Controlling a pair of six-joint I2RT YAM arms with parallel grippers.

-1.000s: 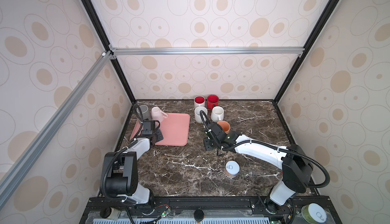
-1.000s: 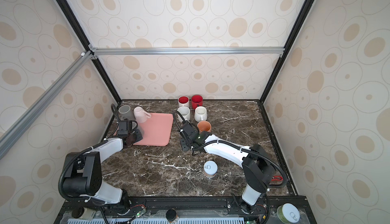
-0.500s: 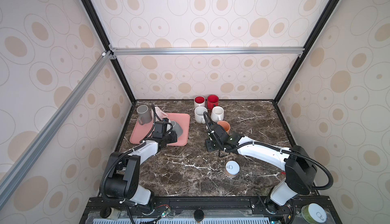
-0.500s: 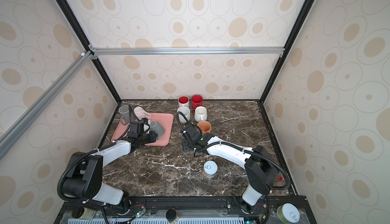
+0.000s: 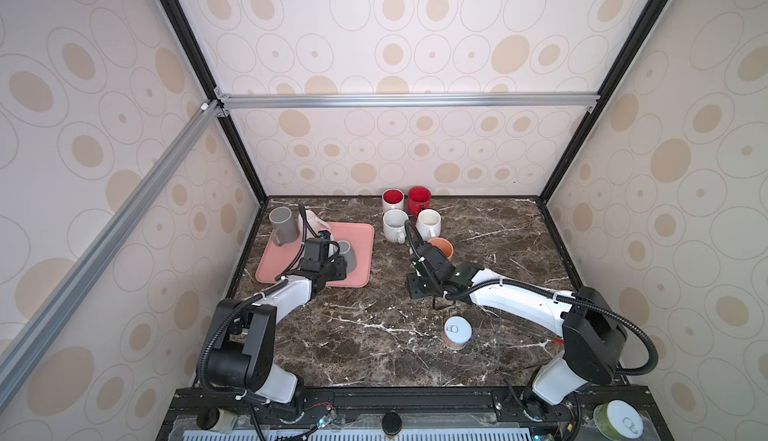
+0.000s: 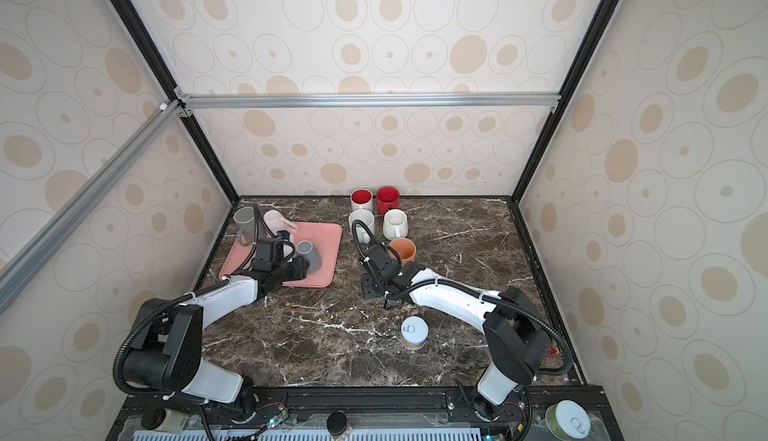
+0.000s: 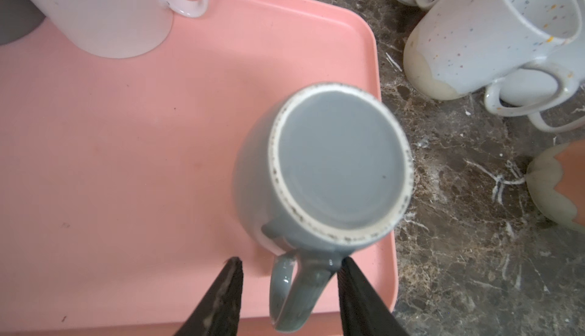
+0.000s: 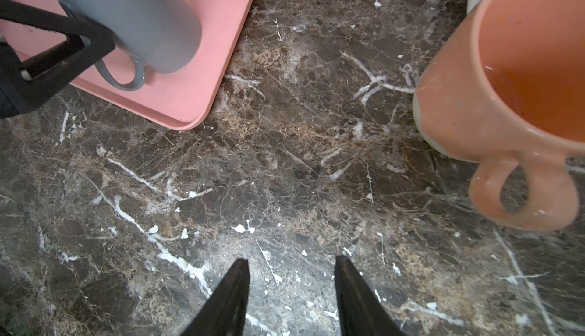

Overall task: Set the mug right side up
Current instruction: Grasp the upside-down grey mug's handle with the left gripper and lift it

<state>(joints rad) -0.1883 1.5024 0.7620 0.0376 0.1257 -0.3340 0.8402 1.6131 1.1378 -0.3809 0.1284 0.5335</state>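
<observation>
A small grey mug [image 5: 348,253] [image 6: 311,254] stands upside down on the pink tray [image 5: 358,227], near its right edge. In the left wrist view its base [image 7: 340,169] faces the camera. Its handle [image 7: 294,290] sits between the fingers of my left gripper [image 7: 289,263] [image 5: 334,270], which is open. One finger touches the handle's root and the other stands apart from it. My right gripper [image 8: 291,261] [image 5: 417,289] hangs open over bare marble, holding nothing. The mug [image 8: 142,18] and tray [image 8: 221,33] also show in the right wrist view.
A tall grey mug [image 5: 282,225] and a pale pink mug [image 5: 314,221] stand at the tray's far left. Two white mugs [image 5: 395,225], two red mugs [image 5: 392,199] and an orange mug [image 5: 443,248] are grouped behind my right gripper. A can [image 5: 457,331] sits on the marble in front.
My left gripper has carried the small grey mug right along the tray, and its jaws have opened around the handle. The right arm has barely moved.
</observation>
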